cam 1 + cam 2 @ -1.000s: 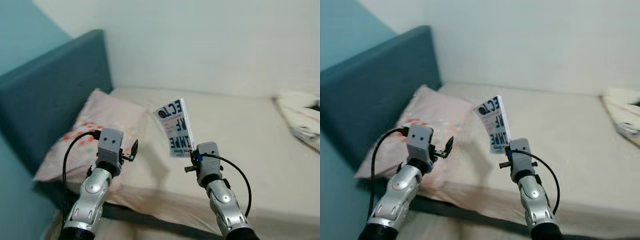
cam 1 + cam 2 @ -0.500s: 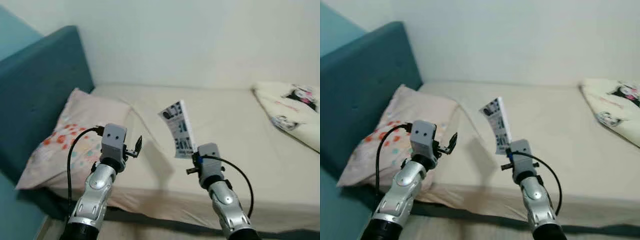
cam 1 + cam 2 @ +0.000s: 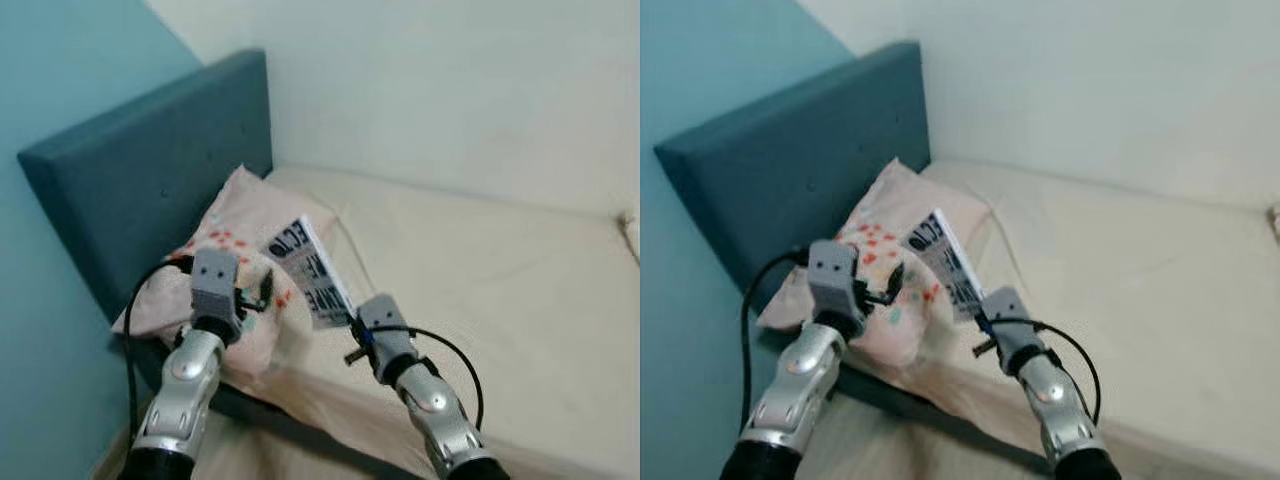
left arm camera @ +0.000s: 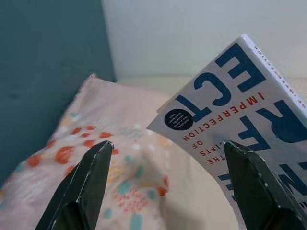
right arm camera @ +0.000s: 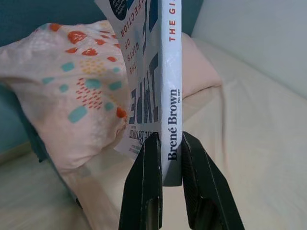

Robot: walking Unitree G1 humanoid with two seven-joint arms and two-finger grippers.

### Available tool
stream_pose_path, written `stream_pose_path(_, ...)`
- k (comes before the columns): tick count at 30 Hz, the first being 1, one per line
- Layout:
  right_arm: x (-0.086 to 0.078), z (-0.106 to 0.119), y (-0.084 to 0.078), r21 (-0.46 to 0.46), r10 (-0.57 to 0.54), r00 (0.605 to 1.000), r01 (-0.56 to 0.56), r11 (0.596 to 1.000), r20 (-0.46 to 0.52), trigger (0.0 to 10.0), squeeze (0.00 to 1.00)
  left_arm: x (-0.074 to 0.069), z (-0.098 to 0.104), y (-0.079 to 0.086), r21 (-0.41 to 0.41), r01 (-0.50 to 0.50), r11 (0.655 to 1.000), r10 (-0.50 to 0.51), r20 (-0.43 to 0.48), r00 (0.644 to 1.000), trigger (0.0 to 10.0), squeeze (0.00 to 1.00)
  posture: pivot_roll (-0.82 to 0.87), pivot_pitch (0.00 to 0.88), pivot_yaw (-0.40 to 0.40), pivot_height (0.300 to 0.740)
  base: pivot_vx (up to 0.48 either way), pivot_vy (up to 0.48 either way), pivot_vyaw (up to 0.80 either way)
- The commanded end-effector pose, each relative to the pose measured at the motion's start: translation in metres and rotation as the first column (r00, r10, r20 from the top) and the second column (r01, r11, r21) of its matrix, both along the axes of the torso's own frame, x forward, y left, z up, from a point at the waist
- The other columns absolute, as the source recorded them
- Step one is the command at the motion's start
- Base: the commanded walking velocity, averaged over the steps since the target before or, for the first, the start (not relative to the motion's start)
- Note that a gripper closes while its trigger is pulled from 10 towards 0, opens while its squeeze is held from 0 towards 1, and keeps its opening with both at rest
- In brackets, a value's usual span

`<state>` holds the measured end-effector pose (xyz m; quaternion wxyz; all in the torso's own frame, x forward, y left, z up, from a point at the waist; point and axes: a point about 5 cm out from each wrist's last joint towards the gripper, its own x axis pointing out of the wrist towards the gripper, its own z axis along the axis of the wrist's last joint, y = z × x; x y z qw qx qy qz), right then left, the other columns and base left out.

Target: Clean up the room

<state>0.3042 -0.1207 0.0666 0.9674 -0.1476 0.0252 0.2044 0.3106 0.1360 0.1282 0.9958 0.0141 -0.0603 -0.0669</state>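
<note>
Swung leftward since a second ago, the view now centres the pillow; nearest, the right gripper has its jaws clenched on the book, upright at the left gripper's 3 o'clock, jaws released; carrying step, needing a shelf.

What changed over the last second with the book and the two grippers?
Mostly the camera: the view has swung left, so the blue headboard and patterned pillow now sit behind the arms, and the folded bedding at the right has left the frame. The right gripper stays clamped on the book, held upright above the bed edge. The left gripper remains open and empty beside it.
</note>
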Motion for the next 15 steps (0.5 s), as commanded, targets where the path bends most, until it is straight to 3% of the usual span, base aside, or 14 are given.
stream_pose_path(1,0.0001,0.0048,-0.0041,0.009,-0.011,0.999,0.011,1.000,0.036,10.0,0.00,-0.0017,-0.0016,-0.0030,-0.001,0.010,1.000,-0.010,-0.003,1.000,10.0,0.00,0.02,0.000,-0.028,0.740,0.240,0.000,0.00)
stream_pose_path(10,0.0012,0.0046,-0.0115,0.010,-0.056,0.998,0.056,0.998,0.037,10.0,0.00,-0.0023,-0.0019,-0.0024,-0.005,0.016,1.000,-0.016,-0.005,1.000,10.0,0.00,0.02,0.000,-0.028,0.740,0.253,0.000,0.00)
stream_pose_path(15,0.0011,0.0046,-0.0134,0.004,-0.060,0.997,0.060,0.998,0.038,10.0,0.00,-0.0035,-0.0044,0.0004,-0.016,0.001,1.000,-0.001,-0.014,1.000,10.0,0.00,0.02,0.000,-0.028,0.740,0.000,0.000,0.00)
